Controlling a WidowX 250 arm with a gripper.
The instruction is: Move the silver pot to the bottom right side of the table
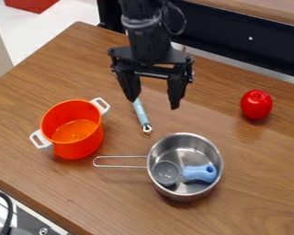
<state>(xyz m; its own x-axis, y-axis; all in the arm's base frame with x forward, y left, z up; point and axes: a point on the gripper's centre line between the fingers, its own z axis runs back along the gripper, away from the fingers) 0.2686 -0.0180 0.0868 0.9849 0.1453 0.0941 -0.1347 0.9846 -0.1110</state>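
From my feed I see a brown wood table point(254, 183), light lying softly on its grain. Behind it I make out a black panel point(235, 41) under a wooden ledge point(266, 11); at upper left, pale floor point(11, 34) and something red point(31, 4).

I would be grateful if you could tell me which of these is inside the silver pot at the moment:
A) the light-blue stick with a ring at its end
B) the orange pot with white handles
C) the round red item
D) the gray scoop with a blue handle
D: the gray scoop with a blue handle lies within the walls of the silver pot, its round cup toward the side where the pot's wire handle joins.
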